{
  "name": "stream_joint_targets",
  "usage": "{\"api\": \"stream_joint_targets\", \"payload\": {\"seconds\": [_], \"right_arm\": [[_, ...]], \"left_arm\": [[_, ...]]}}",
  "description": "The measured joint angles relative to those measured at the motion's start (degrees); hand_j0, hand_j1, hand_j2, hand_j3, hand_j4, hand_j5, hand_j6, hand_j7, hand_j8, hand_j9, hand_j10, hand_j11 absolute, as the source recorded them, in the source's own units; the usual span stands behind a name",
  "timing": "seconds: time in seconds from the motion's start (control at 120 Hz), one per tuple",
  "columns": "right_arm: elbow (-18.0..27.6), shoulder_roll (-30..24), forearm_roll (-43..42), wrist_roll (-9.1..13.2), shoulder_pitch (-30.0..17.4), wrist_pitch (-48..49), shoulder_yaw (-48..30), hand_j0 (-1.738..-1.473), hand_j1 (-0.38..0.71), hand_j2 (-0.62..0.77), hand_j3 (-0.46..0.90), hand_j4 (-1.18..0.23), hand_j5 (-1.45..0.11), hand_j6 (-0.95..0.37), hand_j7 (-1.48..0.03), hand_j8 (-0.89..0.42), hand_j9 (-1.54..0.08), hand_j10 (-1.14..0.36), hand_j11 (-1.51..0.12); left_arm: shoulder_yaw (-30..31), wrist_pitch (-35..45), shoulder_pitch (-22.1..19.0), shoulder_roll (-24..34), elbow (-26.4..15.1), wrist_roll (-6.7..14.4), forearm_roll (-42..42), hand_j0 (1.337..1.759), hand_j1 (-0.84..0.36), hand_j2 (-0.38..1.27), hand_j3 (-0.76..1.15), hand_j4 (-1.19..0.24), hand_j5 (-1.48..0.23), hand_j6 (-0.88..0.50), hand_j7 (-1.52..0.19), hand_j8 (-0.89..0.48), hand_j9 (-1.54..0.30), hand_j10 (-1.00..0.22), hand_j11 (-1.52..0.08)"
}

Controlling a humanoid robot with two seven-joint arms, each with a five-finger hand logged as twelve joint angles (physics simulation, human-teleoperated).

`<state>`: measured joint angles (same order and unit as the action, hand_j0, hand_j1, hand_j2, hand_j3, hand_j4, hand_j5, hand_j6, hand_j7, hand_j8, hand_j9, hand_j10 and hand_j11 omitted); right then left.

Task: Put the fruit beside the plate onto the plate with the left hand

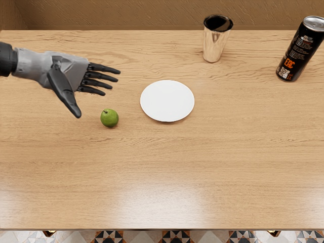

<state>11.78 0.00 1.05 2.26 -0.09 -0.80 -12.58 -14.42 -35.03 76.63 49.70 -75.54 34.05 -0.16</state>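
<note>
Table: a wide, pale wooden table (pixel 162 177); the near half in front of the viewer is bare wood.
Fruit: a small green apple (pixel 109 118) sits on the table left of centre, just beside the plate's left edge, not touching it.
Fruit's axis: the apple is nearly round, so no long axis stands out. A short stalk shows at its top, so it seems to sit upright with its core running up and down.
Plate: a flat, round white plate (pixel 167 100) lies near the middle of the table, just right of the apple and slightly farther back. Nothing is on it.
Left hand: the left hand (pixel 76 78) reaches in from the left edge and hovers up and left of the apple, close to it but apart. Its dark fingers (pixel 104 77) stretch toward the right, the thumb (pixel 68 96) angles down toward the apple, and it holds nothing.
Right hand: out of view.
Step in hand: this looks like the approach; the apple is not yet grasped.
Next move: probably lower the hand over the apple, close the fingers and thumb around it, then lift and carry it a short way right.
Far objects: a shiny metal cup (pixel 216 38) stands at the back, and a tilted black can (pixel 299 49) is at the far right.
</note>
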Motion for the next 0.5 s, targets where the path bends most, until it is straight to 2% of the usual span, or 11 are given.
{"api": "stream_joint_targets", "payload": {"seconds": [0.142,0.267,0.317,0.408,0.5], "right_arm": [[-0.03,0.00,0.00,0.02,0.00,-0.02,0.05,-1.658,-0.31,-0.01,0.00,-0.03,-0.04,-0.03,-0.04,-0.03,-0.04,-0.03,-0.04],[-0.07,0.00,-0.01,0.02,0.00,-0.01,0.08,-1.658,-0.31,-0.01,0.00,-0.03,-0.04,-0.03,-0.04,-0.03,-0.04,-0.03,-0.04],[-0.08,0.00,0.00,0.02,0.00,-0.02,0.09,-1.658,-0.31,-0.01,0.00,-0.03,-0.04,-0.03,-0.04,-0.03,-0.04,-0.03,-0.04],[-0.08,0.00,-0.01,0.06,0.13,-0.01,0.09,-1.658,-0.31,-0.01,0.00,-0.03,-0.04,-0.03,-0.04,-0.03,-0.04,-0.03,-0.04],[-0.08,0.00,0.00,0.09,0.41,-0.01,0.09,-1.658,-0.31,-0.01,0.00,-0.03,-0.04,-0.03,-0.04,-0.03,-0.04,-0.03,-0.04]], "left_arm": [[-0.23,1.01,-0.50,-5.09,0.03,0.16,20.05,1.658,0.35,0.00,0.00,0.00,0.00,0.00,0.00,0.00,0.00,0.00,0.00],[0.31,7.00,-1.84,-6.77,-0.25,0.20,33.15,1.658,0.35,0.00,0.00,0.00,0.00,0.00,0.00,0.00,0.00,0.00,0.00],[0.67,10.46,-3.90,-9.48,-0.84,0.15,39.16,1.658,0.35,0.00,0.00,0.00,0.00,0.00,0.00,0.00,0.00,0.00,0.00],[1.33,16.44,-5.91,-12.40,-1.98,0.49,45.52,1.658,0.35,0.00,0.00,0.00,0.00,0.00,0.00,0.00,0.00,0.00,0.00],[2.59,23.69,-7.36,-12.44,-5.47,0.73,50.57,1.658,0.35,0.00,0.00,0.00,0.00,0.00,0.00,0.00,0.00,0.00,0.00]]}}
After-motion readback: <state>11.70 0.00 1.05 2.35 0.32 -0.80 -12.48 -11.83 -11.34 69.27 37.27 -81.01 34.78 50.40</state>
